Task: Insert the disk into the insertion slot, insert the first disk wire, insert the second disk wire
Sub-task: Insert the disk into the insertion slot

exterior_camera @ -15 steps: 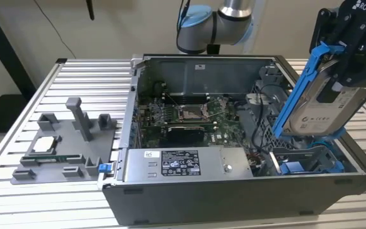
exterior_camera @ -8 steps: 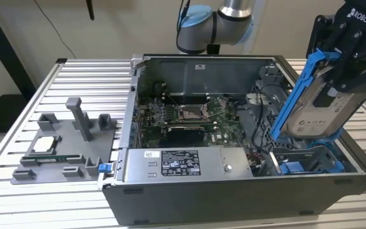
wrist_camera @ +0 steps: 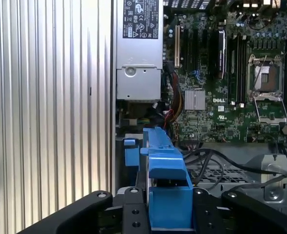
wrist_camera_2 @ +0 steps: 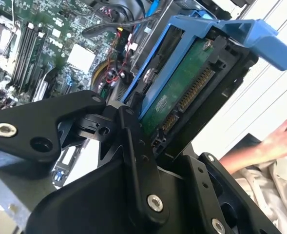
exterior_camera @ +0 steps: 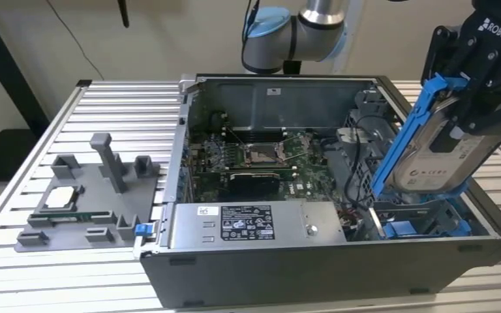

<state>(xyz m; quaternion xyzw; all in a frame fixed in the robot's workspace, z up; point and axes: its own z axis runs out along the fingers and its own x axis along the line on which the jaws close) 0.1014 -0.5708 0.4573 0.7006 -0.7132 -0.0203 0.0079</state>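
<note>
End effector: black end effector clenched on the flat silver-grey disk in its bright blue plastic carrier | Disk: tilted, lower end at the opening of the grey sheet-metal insertion slot | Slot: inside the open grey computer case, in its corner toward the exterior view's right

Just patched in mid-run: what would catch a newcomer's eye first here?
The disk, in its bright blue carrier, stands steeply tilted, held by the gripper, its lower end just above the insertion slot at the exterior view's right end of the open computer case. Next comes the green motherboard in the case's middle, and a person's hand in the second wrist view.
</note>
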